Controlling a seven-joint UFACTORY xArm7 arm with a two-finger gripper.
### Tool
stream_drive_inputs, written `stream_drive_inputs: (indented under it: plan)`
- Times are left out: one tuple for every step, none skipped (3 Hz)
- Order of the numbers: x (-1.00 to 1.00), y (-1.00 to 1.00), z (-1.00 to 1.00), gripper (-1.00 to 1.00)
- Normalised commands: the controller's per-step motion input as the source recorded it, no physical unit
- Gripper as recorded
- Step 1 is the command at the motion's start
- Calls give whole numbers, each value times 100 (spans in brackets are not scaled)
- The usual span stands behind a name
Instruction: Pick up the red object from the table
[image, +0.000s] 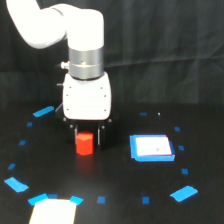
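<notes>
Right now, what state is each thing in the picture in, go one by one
gripper: pointing down, fingers on either side of the red object; whether they press it cannot be told.
red object: upright between the fingers; whether it rests on the table or is lifted cannot be told.
white pad with blue border: lying flat on the table, apart from the gripper, on the exterior view's right.

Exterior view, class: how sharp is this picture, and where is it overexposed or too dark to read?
Exterior view: soft and slightly blurred throughout; the pale patch at the bottom edge and the white pad are blown out; the gripper fingers blend into the black table; the red block stays vivid.
</notes>
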Motion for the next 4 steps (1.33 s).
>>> stream_drive_inputs:
  plan:
    - [-46,-62,46,-70]
    - [-17,100,100,-10]
    - [16,77,100,-20]
    - [92,3,100,-64]
